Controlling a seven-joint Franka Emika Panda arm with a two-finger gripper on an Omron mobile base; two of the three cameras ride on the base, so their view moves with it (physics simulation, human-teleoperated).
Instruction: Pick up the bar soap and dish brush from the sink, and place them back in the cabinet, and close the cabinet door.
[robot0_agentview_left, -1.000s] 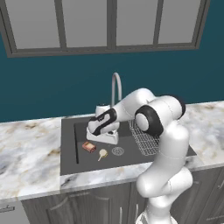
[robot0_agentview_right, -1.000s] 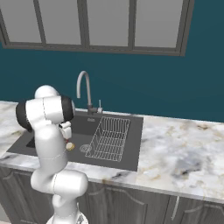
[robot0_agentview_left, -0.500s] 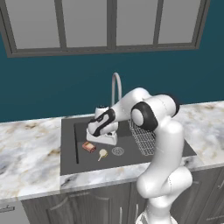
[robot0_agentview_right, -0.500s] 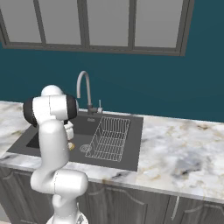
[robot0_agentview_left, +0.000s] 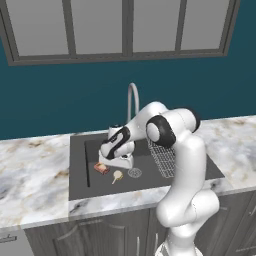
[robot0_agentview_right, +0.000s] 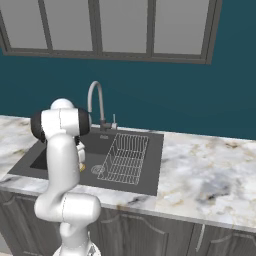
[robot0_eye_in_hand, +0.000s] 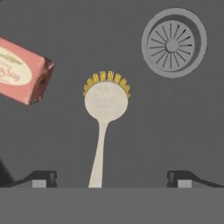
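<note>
The dark grey sink holds the bar soap, an orange-red block lying at its left. Just right of it lies the dish brush. My gripper hangs low in the basin, over the dish brush's handle. In the hand view the gripper is open, its fingertips wide apart on either side of the dish brush's pale handle. The cream brush head points away from me, and the bar soap lies up and to the left. The cabinet and the cabinet door are below the counter.
The round drain sits beyond the brush to the right. A wire dish rack fills the sink's right half, and the gooseneck faucet rises at its back. Marble counter runs along both sides, under a window.
The hand has sunk a little toward the sink floor and the elbow has swung slightly. The jaws have stayed open. Soap and brush have not moved.
</note>
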